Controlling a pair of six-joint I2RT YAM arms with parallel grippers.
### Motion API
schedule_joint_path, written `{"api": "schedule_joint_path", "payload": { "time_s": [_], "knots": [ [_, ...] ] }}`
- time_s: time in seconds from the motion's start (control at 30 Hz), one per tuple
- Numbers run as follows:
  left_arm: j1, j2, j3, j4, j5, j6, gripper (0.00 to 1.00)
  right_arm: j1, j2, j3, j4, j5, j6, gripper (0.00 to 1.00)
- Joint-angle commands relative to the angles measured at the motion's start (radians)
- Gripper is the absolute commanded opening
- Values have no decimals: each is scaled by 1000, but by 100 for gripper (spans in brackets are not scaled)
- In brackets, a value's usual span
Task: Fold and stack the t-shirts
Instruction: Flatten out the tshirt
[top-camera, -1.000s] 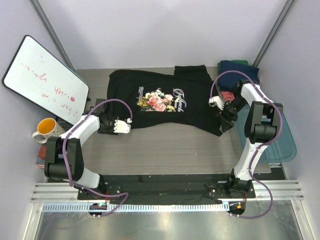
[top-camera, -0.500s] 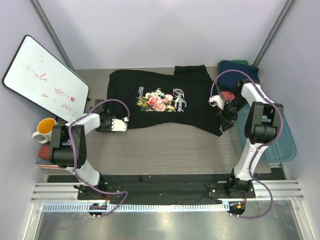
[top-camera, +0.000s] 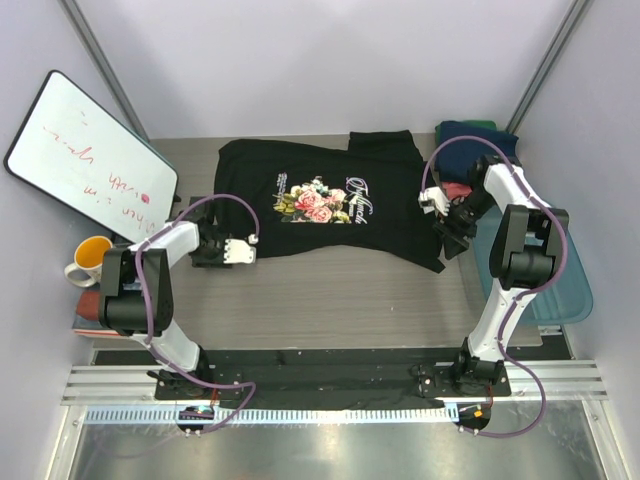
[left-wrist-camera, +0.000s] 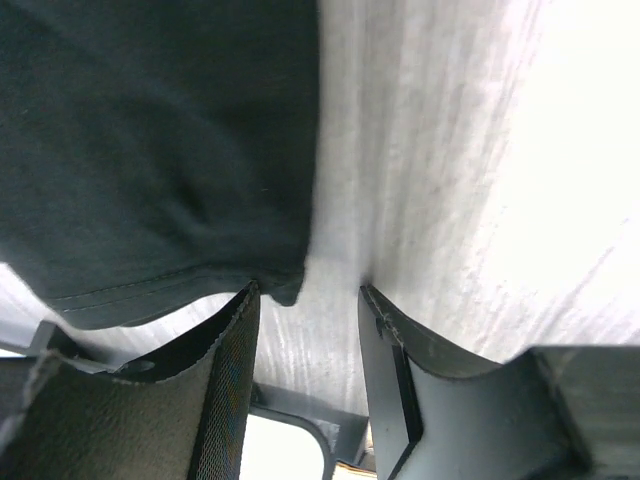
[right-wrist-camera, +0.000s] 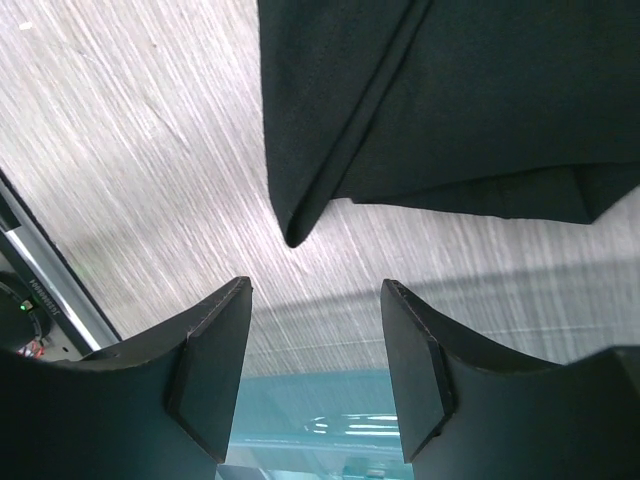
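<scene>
At corners of the black t-shirt (top-camera: 330, 200), left gripper (left-wrist-camera: 308, 295) and right gripper (right-wrist-camera: 315, 290) gape empty; mug (top-camera: 92, 258) left, tub (top-camera: 572, 288) right.

From overhead I get bright, soft, even light. The arms throw only faint shadows on the table (top-camera: 330, 290), and the black t-shirt (top-camera: 390, 215) reads as a flat dark mass with hardly any fold detail. My left wrist view is blown out to white on its right side, and the left gripper (left-wrist-camera: 308, 290) looms dark and soft-edged. The right wrist view is better exposed. Its table grain is crisp, with a grey shadow band just ahead of the right gripper (right-wrist-camera: 315, 285).
</scene>
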Motion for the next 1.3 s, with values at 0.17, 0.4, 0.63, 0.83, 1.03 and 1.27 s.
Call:
{"api": "schedule_joint_path", "payload": {
  "time_s": [0.17,0.4,0.63,0.83,1.03,1.27],
  "knots": [
    [7,41,19,30,19,-37,43,-4,-29,51,-131,-11,-9,60],
    [8,98,19,65,17,-54,0,-10,-38,10,-180,11,-38,60],
    [10,64,25,44,14,-48,0,-15,-32,-68,-180,43,-45,61],
    [8,58,41,41,19,-46,0,-14,17,-75,-180,0,-42,61],
    [8,50,47,34,19,-46,0,-14,75,-27,-119,-21,16,60],
    [8,38,56,28,16,-51,0,-7,126,41,-95,-21,37,57]
  ]
}}
